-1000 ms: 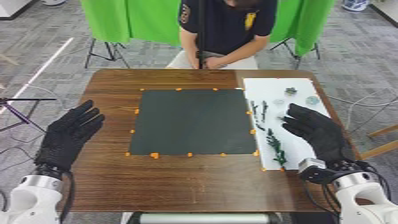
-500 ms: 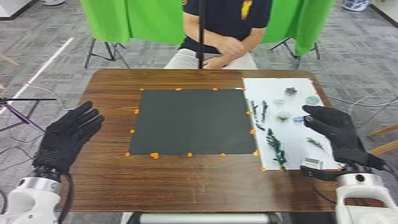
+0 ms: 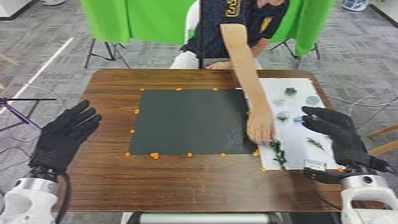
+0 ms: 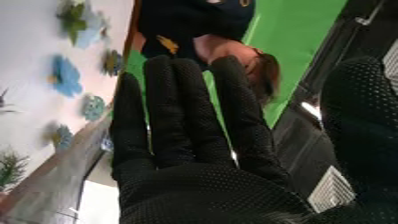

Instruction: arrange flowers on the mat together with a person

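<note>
My right robot hand [image 3: 330, 125], in dotted black fabric, is open and empty, fingers straight, over the right side of the flat white sheet [image 3: 266, 86]. Small round flowers [image 3: 283, 115] and a leafy stem [image 3: 279, 154] lie there. A person's hand [image 3: 260, 131] is by the dark rectangular mat's [image 3: 187, 120] right edge. Wood-grained counter [image 3: 169, 185] separates the mat from my open, empty left robot hand [image 3: 66, 135].

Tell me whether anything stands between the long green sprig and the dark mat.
Yes. In the head view, the person's hand is at the far end of the sprig, by the right edge of the mat, its forearm reaching in from the far side. Nothing else visible stands between sprig and mat.
</note>
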Motion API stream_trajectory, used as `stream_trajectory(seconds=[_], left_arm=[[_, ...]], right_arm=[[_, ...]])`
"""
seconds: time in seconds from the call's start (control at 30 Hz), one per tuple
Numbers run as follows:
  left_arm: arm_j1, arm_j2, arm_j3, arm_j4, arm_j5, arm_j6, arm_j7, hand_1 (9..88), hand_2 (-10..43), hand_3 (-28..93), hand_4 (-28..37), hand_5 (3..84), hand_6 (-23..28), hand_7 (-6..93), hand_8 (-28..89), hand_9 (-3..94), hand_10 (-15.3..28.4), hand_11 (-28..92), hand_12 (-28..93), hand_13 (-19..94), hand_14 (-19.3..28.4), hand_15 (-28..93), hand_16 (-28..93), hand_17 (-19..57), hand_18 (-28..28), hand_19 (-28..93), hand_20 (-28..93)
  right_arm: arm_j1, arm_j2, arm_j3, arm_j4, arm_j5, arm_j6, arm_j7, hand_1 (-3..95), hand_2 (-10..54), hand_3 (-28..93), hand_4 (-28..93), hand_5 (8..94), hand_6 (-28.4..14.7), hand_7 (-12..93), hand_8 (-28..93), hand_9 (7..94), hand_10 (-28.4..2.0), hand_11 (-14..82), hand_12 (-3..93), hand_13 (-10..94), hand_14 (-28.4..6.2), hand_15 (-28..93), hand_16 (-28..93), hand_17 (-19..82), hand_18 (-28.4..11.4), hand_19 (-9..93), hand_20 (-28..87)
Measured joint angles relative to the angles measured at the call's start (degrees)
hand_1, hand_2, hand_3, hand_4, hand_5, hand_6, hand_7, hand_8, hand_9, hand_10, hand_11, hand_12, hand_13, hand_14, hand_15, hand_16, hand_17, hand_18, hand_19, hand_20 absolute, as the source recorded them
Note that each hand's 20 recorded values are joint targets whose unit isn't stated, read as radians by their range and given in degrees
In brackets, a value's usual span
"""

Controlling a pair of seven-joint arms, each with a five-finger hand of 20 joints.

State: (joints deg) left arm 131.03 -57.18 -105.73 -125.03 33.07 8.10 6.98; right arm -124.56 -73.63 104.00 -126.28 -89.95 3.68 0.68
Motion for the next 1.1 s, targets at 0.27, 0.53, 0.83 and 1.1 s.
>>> stream_trajectory(seconds=[0.27,0.53,0.83,1.1], left_arm=[[0.18,0.34,-1.17,-0.39,-0.31,-0.09,-0.09,31.4,11.9,70,-28.3,42.0,7.3,9.8,-8,37.5,15.1,15,9,31,14.7,23,-4,0.3,14.0,28,8],[1.27,0.44,-2.83,-1.09,-0.55,-0.09,-0.03,31.5,11.9,70,-28.3,42.1,7.3,9.8,-8,37.6,15.1,15,9,31,14.7,23,-4,0.4,14.0,28,8],[1.94,0.45,-3.14,-1.41,-1.41,-0.05,0.89,31.4,11.9,70,-28.3,42.3,7.4,9.9,-9,37.7,15.1,15,9,31,14.7,23,-4,0.3,14.0,28,9],[2.28,0.21,-3.43,-1.71,-1.45,-0.05,0.97,31.4,11.8,70,-28.3,42.2,7.4,9.8,-8,37.7,14.9,15,9,31,14.7,22,-4,0.3,14.0,28,9]], right_arm=[[0.04,0.00,0.14,0.00,-5.13,-0.58,0.27,23.5,0.4,78,-26,49.6,-6.3,22,-15,46.7,-19.3,22.6,17.9,34,-16.2,45,13,10,-19.2,52,13],[-0.02,-0.01,0.40,0.00,-3.58,-0.85,0.59,23.8,1.3,78,-26,49.6,-6.3,22,-15,46.9,-19.4,22.0,17.8,34,-16.2,45,13,10,-19.2,52,13],[-0.13,-0.01,0.71,-0.14,-3.48,-0.75,0.56,24.1,1.5,78,-26,49.9,-6.4,22,-15,46.9,-19.3,22.1,17.8,34,-16.1,45,13,10,-19.2,52,13],[-0.62,0.03,1.21,-0.47,-3.65,-0.79,0.91,24.5,1.6,78,-26,49.9,-6.4,22,-15,46.9,-19.3,22.0,17.7,34,-16.1,45,13,10,-19.2,52,13]])
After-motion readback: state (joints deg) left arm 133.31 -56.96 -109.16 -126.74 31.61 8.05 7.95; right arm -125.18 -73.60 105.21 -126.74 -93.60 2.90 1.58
